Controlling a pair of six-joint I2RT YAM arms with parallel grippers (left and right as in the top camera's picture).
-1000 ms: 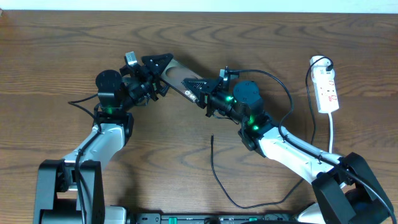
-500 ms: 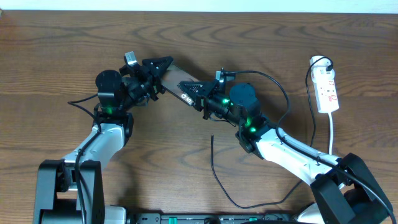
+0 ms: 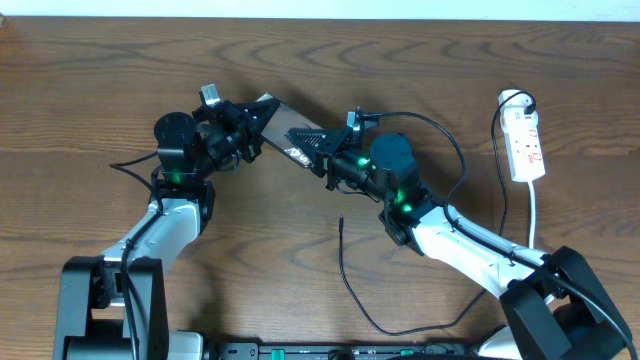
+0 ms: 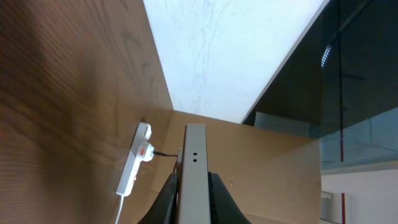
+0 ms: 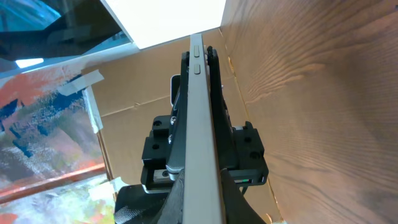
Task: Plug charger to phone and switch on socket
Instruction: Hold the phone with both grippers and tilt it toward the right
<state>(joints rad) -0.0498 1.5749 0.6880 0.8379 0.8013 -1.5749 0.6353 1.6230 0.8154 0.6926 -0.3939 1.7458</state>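
Both jaws clamped on the phone (image 3: 288,124): left gripper (image 3: 254,126) and right gripper (image 3: 322,152) at opposite ends, phone flat, long axis jaw to jaw. Charger (image 3: 341,240) tip lies loose on the table, robot-side of the right jaws, nearer that arm; socket (image 3: 526,142) well apart, outboard right

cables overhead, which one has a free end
The thin black charger cable: its tip lies loose on the table, while the white cord joins the power strip.
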